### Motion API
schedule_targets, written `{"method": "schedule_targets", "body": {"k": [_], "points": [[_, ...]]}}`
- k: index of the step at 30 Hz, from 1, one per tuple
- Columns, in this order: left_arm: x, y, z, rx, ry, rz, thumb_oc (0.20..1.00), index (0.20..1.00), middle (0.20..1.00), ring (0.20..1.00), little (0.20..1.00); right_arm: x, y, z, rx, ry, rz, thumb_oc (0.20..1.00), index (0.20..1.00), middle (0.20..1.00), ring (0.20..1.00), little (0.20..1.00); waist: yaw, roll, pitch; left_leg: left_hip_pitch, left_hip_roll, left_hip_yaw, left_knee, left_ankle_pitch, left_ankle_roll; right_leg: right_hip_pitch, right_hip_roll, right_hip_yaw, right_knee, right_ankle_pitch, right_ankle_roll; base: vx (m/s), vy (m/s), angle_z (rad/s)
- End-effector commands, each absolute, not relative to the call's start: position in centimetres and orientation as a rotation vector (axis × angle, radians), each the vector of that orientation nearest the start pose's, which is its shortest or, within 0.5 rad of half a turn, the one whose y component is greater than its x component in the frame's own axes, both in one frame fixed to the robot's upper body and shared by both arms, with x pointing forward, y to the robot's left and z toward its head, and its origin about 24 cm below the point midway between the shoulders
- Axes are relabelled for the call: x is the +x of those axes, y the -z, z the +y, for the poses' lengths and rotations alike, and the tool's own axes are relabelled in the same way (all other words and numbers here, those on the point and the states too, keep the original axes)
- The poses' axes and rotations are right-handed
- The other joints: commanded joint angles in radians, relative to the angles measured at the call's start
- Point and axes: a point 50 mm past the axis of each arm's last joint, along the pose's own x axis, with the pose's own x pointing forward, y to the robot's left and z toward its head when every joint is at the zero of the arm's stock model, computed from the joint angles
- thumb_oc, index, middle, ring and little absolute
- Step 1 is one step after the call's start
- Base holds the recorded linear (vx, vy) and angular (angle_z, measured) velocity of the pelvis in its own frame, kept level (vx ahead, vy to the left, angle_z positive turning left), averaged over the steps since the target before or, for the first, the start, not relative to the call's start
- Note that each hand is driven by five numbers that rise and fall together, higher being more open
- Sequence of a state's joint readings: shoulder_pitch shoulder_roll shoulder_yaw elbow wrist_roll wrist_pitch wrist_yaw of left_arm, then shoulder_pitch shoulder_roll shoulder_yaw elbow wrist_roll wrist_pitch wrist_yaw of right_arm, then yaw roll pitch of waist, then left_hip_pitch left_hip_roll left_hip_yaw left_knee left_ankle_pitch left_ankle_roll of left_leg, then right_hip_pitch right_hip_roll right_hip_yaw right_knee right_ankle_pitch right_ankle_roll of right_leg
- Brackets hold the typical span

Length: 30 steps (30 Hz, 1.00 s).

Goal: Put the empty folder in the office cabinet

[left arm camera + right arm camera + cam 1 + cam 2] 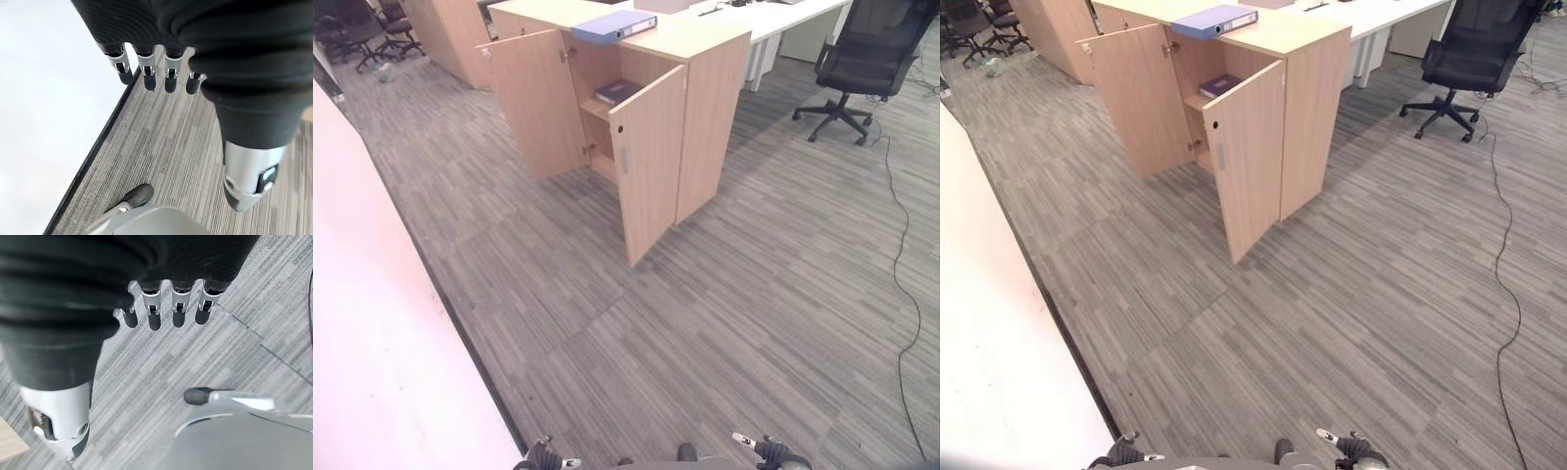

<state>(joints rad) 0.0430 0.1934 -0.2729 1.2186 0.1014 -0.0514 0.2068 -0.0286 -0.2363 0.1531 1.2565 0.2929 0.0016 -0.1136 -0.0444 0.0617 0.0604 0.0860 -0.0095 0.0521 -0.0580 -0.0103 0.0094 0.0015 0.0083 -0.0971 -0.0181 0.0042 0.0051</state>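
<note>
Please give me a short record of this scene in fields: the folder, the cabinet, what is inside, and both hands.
folder: blue folder lying flat on top of the cabinet
cabinet: wooden office cabinet, both doors open
inside: dark book on a shelf
left hand: left hand, fingers relaxed, holding nothing, above the carpet
right hand: right hand, fingers relaxed, holding nothing
nearby: black office chair

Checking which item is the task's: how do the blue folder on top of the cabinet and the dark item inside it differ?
The folder is light blue; the item on the shelf is dark blue or purple. The folder lies out on the cabinet top, its spine towards the camera; the dark item sits inside, between the open doors. The folder looks larger. Both lie flat. Both hands hang open, holding nothing.
</note>
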Motion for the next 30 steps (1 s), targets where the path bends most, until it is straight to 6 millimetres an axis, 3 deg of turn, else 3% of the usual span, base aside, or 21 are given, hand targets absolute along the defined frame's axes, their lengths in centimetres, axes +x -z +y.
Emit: {"method": "schedule_targets", "body": {"k": [1, 17, 30], "points": [[7.5, 16.8, 21.5, 0.491, -0.034, 1.210, 1.000, 1.000, 1.000, 1.000, 1.000, 10.3, 15.9, -23.5, -0.150, 0.275, 1.201, 1.000, 1.000, 1.000, 1.000, 1.000, 0.001, -0.042, -0.016, -0.031, -0.035, 0.048, -0.029, -0.006, -0.039, 0.031, -0.067, -0.030, -0.069, 0.078, 0.118, 0.00, 0.000, 0.00], [8.9, 16.2, 21.4, 0.597, -0.039, 1.098, 1.000, 1.000, 1.000, 1.000, 1.000, 10.1, 16.1, -23.0, -0.073, 0.338, 1.181, 1.000, 1.000, 1.000, 1.000, 1.000, 0.006, -0.051, -0.013, -0.026, -0.033, 0.040, -0.029, -0.013, -0.041, 0.040, -0.067, -0.037, -0.069, 0.067, 0.120, 0.00, 0.000, 0.00], [7.7, 16.4, 21.5, 0.561, -0.124, 1.129, 1.000, 1.000, 1.000, 1.000, 1.000, 9.9, 15.8, -23.6, -0.103, 0.432, 1.137, 1.000, 1.000, 1.000, 1.000, 1.000, 0.001, -0.054, -0.014, -0.022, -0.032, 0.034, -0.029, -0.018, -0.040, 0.044, -0.064, -0.030, -0.069, 0.062, 0.119, 0.00, 0.000, 0.00]]}}
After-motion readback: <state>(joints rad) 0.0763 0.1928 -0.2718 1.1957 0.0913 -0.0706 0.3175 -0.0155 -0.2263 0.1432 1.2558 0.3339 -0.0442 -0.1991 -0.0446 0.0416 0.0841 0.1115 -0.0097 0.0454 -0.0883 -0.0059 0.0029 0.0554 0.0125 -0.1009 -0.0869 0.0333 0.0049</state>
